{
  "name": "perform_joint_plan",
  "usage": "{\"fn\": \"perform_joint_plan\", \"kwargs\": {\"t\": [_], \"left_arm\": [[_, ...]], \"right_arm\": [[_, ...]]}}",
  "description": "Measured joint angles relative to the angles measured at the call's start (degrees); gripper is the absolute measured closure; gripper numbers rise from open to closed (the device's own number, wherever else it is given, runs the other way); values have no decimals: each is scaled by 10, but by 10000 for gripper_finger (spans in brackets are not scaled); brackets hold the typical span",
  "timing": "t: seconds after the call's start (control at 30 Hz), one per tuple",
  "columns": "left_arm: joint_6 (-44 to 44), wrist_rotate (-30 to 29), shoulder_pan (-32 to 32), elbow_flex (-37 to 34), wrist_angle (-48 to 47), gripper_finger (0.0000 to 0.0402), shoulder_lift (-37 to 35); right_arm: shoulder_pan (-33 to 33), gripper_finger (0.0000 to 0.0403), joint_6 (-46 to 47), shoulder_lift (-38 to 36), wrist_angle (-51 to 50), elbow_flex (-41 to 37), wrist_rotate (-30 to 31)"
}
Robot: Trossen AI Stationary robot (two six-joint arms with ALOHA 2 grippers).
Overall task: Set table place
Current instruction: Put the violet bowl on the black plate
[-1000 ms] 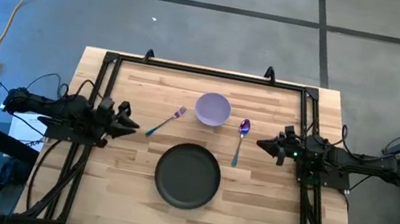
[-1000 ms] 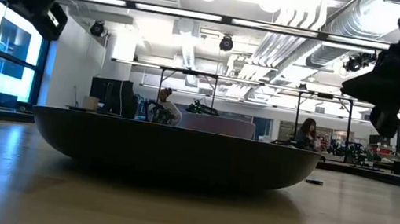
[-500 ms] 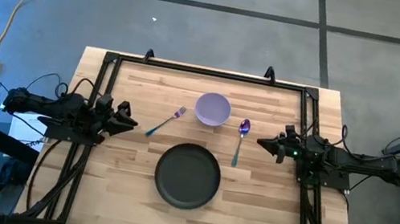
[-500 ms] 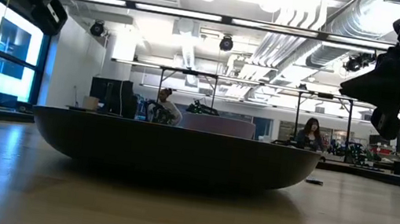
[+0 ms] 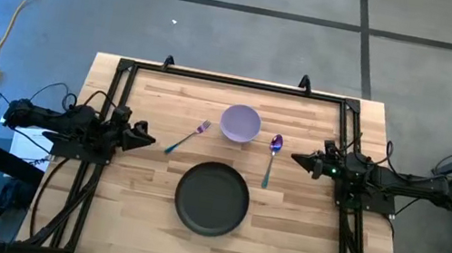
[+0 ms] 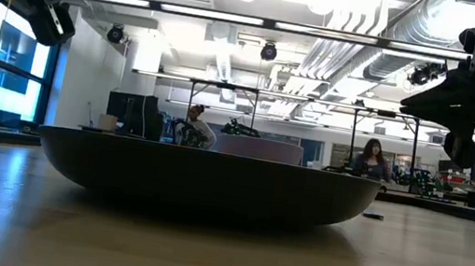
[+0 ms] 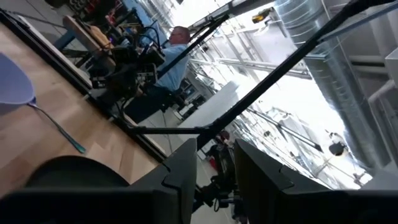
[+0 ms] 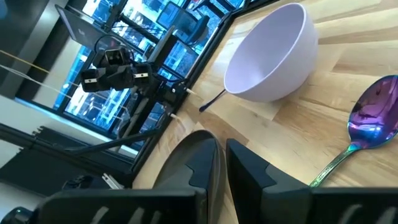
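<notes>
holding still at 9 o'clock, your left gripper (image 5: 148,139) has its jaws released and empty; right gripper (image 5: 296,162) at 3 o'clock is nearly clenched, empty. plate (image 5: 212,200), bowl (image 5: 240,123), fork (image 5: 188,137), spoon (image 5: 272,157) look set on the table (image 5: 297,249).

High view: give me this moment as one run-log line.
plate front centre | bowl behind it | fork left | spoon right | left gripper empty | right gripper empty

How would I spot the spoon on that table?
Find the round black plate on the wooden table. Behind it sits a lavender bowl; the spoon lies just right of that bowl. Unlike the pronged fork opposite, it ends in a shiny purple oval.
</notes>
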Motion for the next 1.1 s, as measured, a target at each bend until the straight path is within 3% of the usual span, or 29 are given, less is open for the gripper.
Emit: {"fn": "perform_joint_plan", "kwargs": {"t": [0.5,0.63,0.77,1.1], "left_arm": [[5,-1,0,0,-6,307,0],[120,3,0,0,-63,307,0],[190,6,0,0,-128,307,0],[73,7,0,0,-96,307,0]], "right_arm": [[0,371,-5,0,-7,0,-27],[0,371,-93,0,-11,0,-61],[0,371,-130,0,9,0,-48],[0,371,-152,0,26,0,-21]]}}
